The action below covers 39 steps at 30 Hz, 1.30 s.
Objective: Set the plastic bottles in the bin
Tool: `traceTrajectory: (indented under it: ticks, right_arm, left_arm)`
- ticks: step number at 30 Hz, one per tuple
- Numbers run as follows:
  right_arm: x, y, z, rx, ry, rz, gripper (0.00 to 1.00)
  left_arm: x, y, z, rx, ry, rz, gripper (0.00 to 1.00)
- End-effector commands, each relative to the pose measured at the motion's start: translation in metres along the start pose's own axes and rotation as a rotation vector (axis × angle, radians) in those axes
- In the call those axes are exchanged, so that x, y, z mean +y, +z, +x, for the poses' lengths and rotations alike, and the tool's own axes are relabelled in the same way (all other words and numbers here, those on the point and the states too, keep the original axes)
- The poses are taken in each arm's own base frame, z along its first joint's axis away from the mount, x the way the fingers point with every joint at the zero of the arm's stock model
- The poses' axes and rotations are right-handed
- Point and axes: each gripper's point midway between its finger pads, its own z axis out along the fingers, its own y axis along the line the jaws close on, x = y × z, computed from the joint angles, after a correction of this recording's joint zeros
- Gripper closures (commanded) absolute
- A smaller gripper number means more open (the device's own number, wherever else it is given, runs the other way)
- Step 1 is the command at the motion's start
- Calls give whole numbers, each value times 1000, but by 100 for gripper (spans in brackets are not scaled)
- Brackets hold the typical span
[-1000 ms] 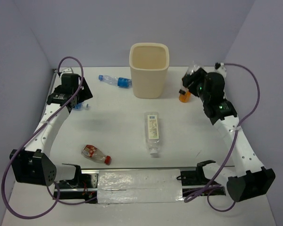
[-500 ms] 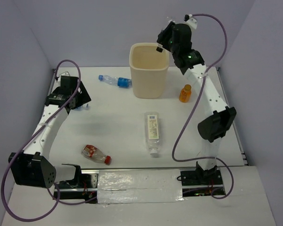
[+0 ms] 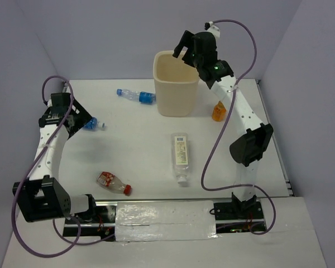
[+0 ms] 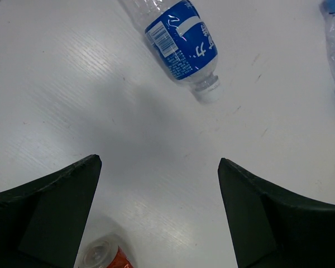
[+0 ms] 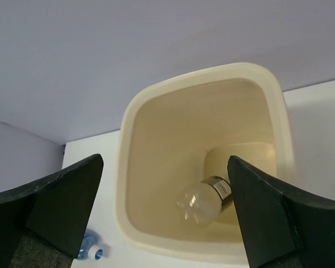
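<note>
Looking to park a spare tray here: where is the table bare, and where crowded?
Bare table lies between the blue-capped bottle, the white-label bottle and the red-capped bottle. A second patch: right of the white-label bottle, nearer than the orange bottle. Crowded around the bin, flanked by bottles, with the right hand above it.

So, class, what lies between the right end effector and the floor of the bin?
A clear bottle, inside the bin, below the open right end effector. The right wrist view shows it.
</note>
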Motion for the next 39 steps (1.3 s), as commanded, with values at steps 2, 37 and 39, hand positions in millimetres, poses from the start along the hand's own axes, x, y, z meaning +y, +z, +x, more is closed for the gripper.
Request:
traceTrajectory:
  ticks: [2,37,39]
  right_arm:
    - [22,-81,-54,-93,-35,-94,0]
    - [-127,-259,121,213,3,16,0]
    - [-129,-260,121,206,9,25,0]
  left_arm:
    - [-8,8,-19,14,-100,21,1]
    - [-29,192,0,237,-406,-28,11]
    - [-27,189,1,239,-392,-29,22]
